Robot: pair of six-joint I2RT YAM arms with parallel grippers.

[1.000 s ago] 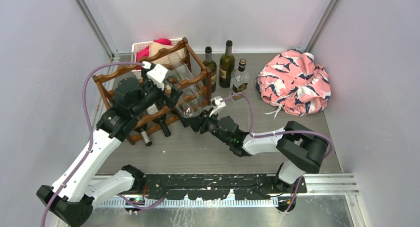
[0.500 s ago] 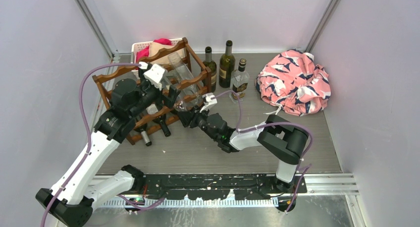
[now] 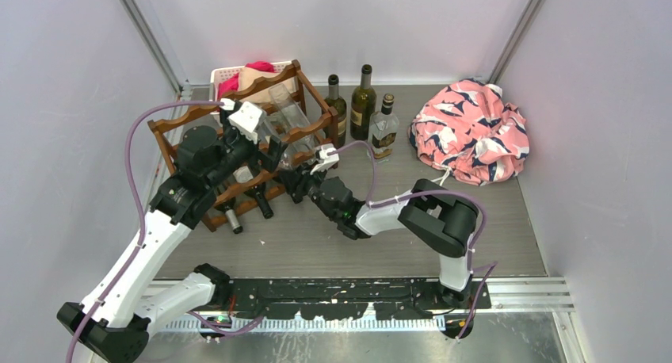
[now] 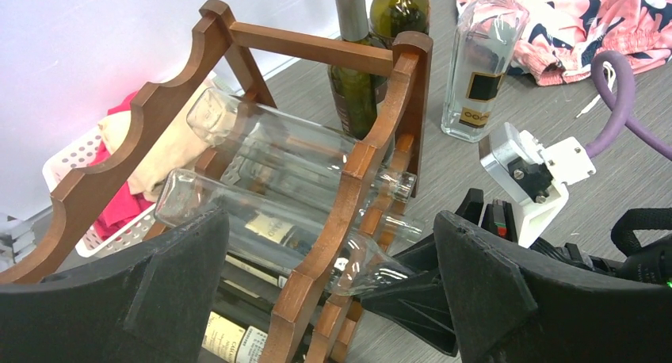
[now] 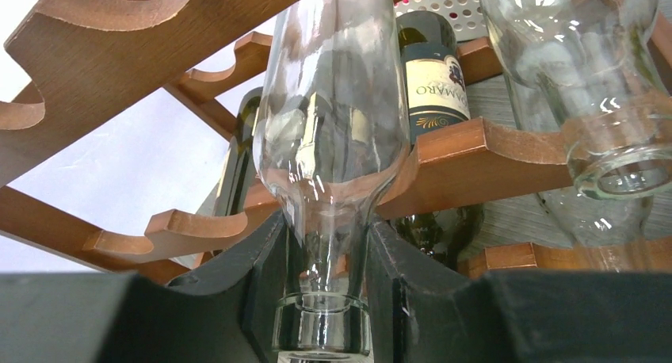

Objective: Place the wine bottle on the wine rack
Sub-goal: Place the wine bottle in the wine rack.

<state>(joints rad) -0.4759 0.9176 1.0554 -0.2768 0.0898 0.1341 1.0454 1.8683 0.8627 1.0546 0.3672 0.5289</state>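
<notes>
The dark reddish-brown wine rack (image 3: 238, 133) stands at the back left. A clear wine bottle (image 4: 269, 220) lies in a scallop of its upper tier, neck pointing out toward the right arm. My right gripper (image 3: 295, 181) is shut on that bottle's neck (image 5: 321, 299), close against the rack's front rail (image 5: 475, 157). My left gripper (image 3: 268, 150) is wide open above the rack. Its fingers (image 4: 491, 292) straddle the front rail and the clear bottle without touching it. A second clear bottle (image 4: 301, 145) lies beside it on the same tier.
Dark bottles (image 3: 257, 200) lie in the rack's lower tiers. Two dark bottles (image 3: 363, 101) and a small clear bottle (image 3: 384, 129) stand right of the rack. A pink patterned cloth (image 3: 471, 133) lies at the back right. A white basket (image 3: 230, 76) sits behind the rack.
My right gripper has moved left and away toward the rack, sliding the clear bottle further in. The left gripper has shifted slightly and stays open.
</notes>
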